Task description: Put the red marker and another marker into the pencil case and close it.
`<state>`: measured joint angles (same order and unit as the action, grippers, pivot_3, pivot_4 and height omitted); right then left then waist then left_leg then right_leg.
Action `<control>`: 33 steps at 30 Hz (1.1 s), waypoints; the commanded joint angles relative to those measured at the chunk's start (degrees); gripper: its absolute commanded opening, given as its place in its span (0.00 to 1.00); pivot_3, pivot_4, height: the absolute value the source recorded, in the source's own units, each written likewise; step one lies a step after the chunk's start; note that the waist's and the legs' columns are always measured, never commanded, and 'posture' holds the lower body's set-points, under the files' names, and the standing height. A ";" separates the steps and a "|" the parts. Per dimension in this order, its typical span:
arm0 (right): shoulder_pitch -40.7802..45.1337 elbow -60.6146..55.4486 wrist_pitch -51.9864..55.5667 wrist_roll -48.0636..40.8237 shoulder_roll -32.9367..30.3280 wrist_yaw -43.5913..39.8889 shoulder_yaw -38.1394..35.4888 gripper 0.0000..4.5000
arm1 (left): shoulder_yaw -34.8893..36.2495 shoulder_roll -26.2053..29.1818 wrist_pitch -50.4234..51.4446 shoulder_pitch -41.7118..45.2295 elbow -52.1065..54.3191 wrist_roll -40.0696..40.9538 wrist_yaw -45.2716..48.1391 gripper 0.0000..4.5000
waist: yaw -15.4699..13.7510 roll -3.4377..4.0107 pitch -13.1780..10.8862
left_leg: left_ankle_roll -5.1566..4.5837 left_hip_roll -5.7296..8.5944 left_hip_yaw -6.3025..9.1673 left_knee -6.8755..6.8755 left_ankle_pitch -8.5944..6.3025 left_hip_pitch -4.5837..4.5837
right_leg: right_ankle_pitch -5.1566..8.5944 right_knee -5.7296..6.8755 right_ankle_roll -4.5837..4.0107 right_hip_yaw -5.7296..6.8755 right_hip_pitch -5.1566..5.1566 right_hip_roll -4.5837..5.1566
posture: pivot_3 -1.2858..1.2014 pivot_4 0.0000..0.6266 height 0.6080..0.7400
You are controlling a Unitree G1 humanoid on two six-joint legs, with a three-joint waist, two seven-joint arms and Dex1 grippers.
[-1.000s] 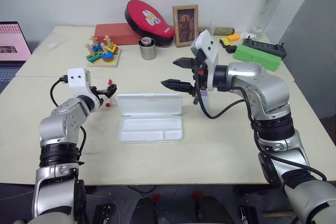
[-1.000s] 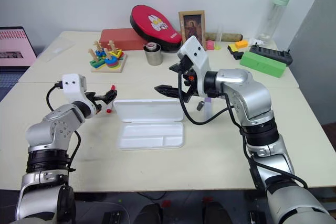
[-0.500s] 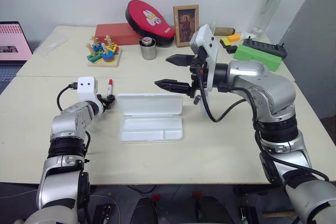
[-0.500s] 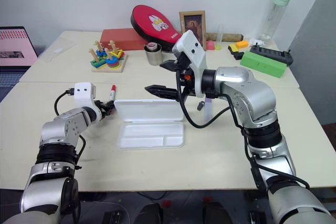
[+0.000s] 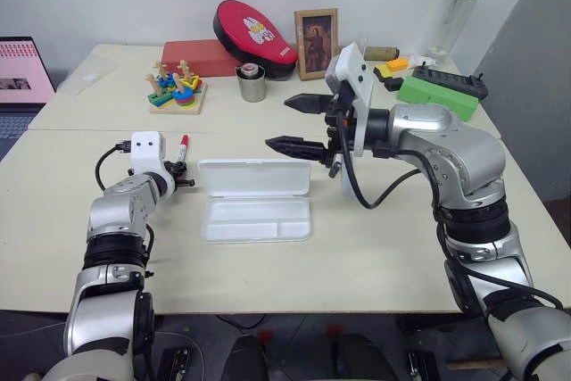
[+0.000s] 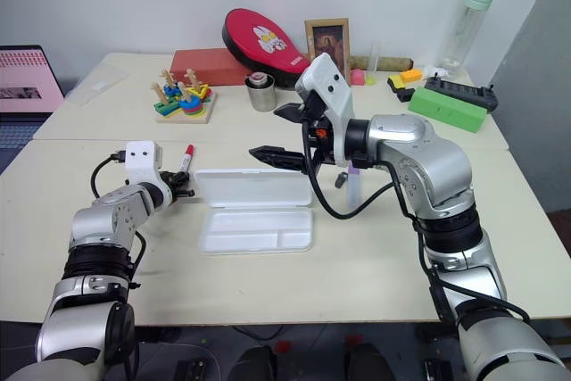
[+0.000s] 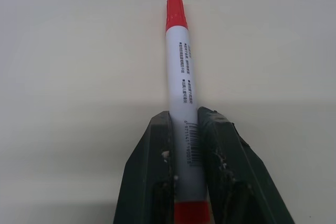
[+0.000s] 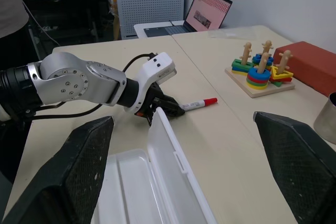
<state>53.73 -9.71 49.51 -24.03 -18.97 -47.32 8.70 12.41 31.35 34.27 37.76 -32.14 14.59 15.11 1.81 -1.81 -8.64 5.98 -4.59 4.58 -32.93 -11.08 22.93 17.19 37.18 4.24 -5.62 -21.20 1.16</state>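
Note:
The red marker, a slim white pen with a red cap, lies on the table left of the pencil case, its cap pointing away from me. My left gripper is shut on the rear of its barrel. The pencil case is a flat white box lying open, with its lid folded back and its tray empty. My right gripper hovers open above the lid's right end, pointing left with nothing between its fingers. Another marker, pale lavender, lies on the table beneath my right wrist.
At the back stand a wooden ring-stacking toy, a red box, a red oval pouch, a metal cup and a framed picture. A green block and a bottle are back right. A laptop sits far left.
My left gripper sank onto the red marker and closed on its barrel. The right arm stayed nearly still, open above the case.

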 commanded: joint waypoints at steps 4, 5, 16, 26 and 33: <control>0.01 -0.88 -4.69 -1.36 -2.09 -1.66 -2.95 1.00 | 5.39 1.46 -14.23 0.80 9.88 3.76 6.50 0.10 | -0.02 -0.01 0.00 | 0.01 -0.01 0.00 0.01 0.00 0.04 | 0.00 -0.02 0.00 0.00 -0.03 0.00 | 0.52 0.24 1.00; 0.09 -1.03 -5.10 -1.86 -3.05 -2.39 -3.85 1.00 | 5.84 2.31 -16.06 0.45 13.19 5.24 9.92 0.10 | -0.06 -0.03 -0.02 | 0.01 -0.01 0.00 0.01 0.00 0.04 | 0.00 -0.04 0.00 0.01 -0.02 0.00 | 0.52 0.24 1.00; -7.54 -5.04 -5.73 -6.11 -16.64 -11.34 -7.29 1.00 | -7.02 17.48 -11.91 -8.66 43.98 14.46 46.23 0.10 | 0.09 0.20 -0.11 | 0.00 -0.01 -0.07 0.05 -0.01 0.03 | 0.01 -0.16 0.00 -0.03 0.05 0.04 | 0.52 0.24 1.00; -12.72 -10.86 -3.89 -7.11 -18.25 -8.76 -6.24 1.00 | -21.54 21.66 -21.40 -13.10 42.84 -0.07 54.69 0.10 | 0.31 0.38 -0.20 | -0.04 -0.04 -0.08 0.00 0.00 0.02 | 0.03 -0.19 0.02 -0.13 0.03 -0.03 | 0.52 0.24 1.00; -15.45 -12.58 -2.96 -7.20 -19.10 -7.44 -5.84 1.00 | -22.49 21.77 -27.81 -13.06 35.82 -6.68 54.79 0.10 | -0.05 0.39 -0.20 | -0.04 -0.03 -0.08 0.00 0.00 0.03 | 0.04 -0.21 0.00 -0.13 0.00 -0.03 | 0.52 0.24 1.00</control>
<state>38.30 -20.05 46.72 -30.49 -37.44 -55.31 3.53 -10.32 52.72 8.31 23.88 3.70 8.83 69.55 1.77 -1.43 -8.84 5.94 -4.62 4.50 -32.93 -11.08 22.96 17.23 36.98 4.24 -5.75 -21.19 1.13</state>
